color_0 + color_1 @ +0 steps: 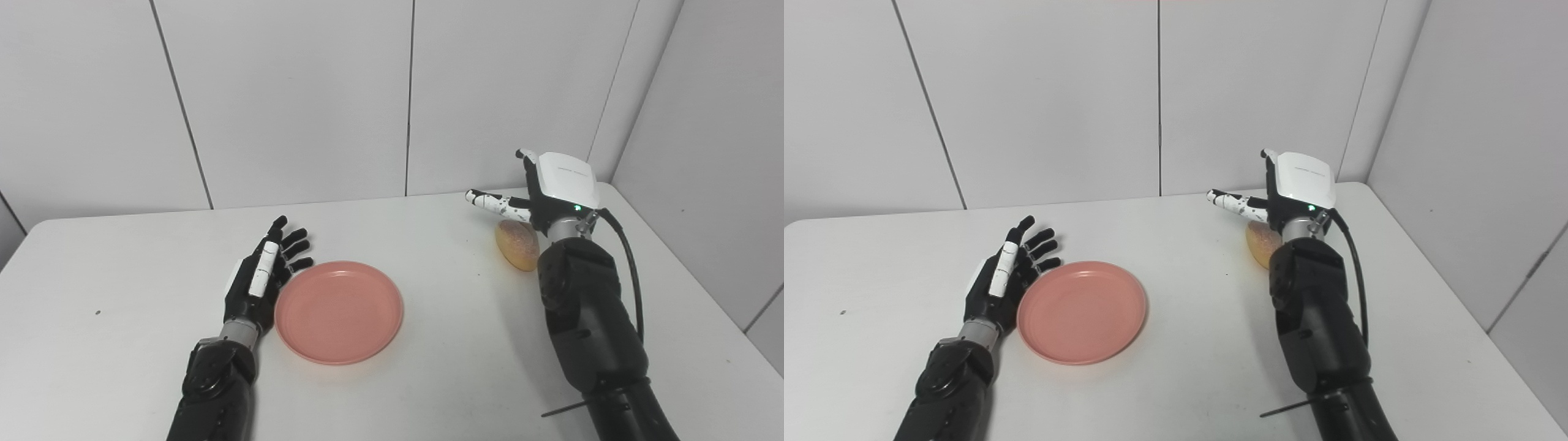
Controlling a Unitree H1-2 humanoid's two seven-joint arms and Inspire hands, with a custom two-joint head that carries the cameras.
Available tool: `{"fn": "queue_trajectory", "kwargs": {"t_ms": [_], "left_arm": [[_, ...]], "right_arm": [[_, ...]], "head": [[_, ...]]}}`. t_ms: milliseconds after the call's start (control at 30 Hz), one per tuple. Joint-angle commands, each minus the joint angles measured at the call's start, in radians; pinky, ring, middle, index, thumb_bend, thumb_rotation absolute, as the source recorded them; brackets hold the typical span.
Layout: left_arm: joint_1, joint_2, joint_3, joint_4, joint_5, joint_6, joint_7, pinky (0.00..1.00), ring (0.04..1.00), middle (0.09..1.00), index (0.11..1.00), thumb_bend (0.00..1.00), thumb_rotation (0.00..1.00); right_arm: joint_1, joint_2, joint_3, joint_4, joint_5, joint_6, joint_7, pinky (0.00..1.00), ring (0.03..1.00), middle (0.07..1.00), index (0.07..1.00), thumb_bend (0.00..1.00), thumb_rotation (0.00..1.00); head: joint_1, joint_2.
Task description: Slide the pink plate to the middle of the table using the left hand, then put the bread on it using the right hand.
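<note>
Bench (pixel 122 294), white, carries everything, and the pink plate (pixel 339 311) serves as the landmark near its middle. Just left of the plate lies the left robot hand (pixel 260 278), palm toward the plate, fingers spread and holding nothing, its fingertips close against the plate's left rim. The plate itself sits flat and bare. Well to the right of the plate and a little farther back lies the bread (pixel 517 245), a tan bun resting on the bench. Above the bread hangs the right robot hand (pixel 545 190), fingers apart, grasping nothing, thumb stretched toward the plate.
</note>
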Motion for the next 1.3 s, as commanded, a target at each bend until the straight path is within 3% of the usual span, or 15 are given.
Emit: {"fn": "queue_trajectory", "kwargs": {"t_ms": [0,367,800,967,1100,1267], "left_arm": [[0.090,-0.005,-0.001,0.041,-0.012,0.008,-0.014,0.72,0.837,0.829,0.926,0.84,0.77],[0.096,-0.003,-0.001,0.022,-0.019,0.022,-0.007,0.71,0.823,0.817,0.919,0.85,0.76],[0.101,0.004,-0.006,-0.006,-0.022,0.040,-0.010,0.68,0.811,0.810,0.916,0.85,0.77],[0.102,0.002,-0.009,-0.009,-0.020,0.050,-0.003,0.70,0.819,0.812,0.919,0.84,0.77],[0.102,0.002,-0.010,-0.017,-0.018,0.057,0.001,0.68,0.813,0.812,0.916,0.85,0.76],[0.102,0.006,-0.008,-0.020,-0.019,0.060,0.001,0.70,0.813,0.806,0.911,0.85,0.76]], "right_arm": [[-0.065,-0.021,-0.014,0.005,-0.025,0.004,-0.020,0.55,0.766,0.833,0.847,0.99,0.89],[-0.101,-0.046,-0.005,0.181,-0.025,0.004,-0.022,0.49,0.713,0.811,0.824,0.96,0.86],[-0.085,-0.029,-0.006,0.295,0.027,0.004,-0.034,0.51,0.721,0.819,0.833,0.95,0.87],[-0.082,-0.028,0.003,0.347,0.083,0.004,-0.060,0.53,0.711,0.812,0.845,0.93,0.88],[-0.076,-0.027,0.015,0.375,0.125,0.004,-0.113,0.45,0.668,0.805,0.838,0.92,0.85],[-0.069,-0.043,0.052,0.405,0.197,-0.003,-0.199,0.44,0.630,0.755,0.823,0.90,0.80]], "head": [[0.001,0.005],[0.004,0.023],[0.005,0.038],[0.011,0.044],[0.015,0.046],[0.018,0.050]]}}
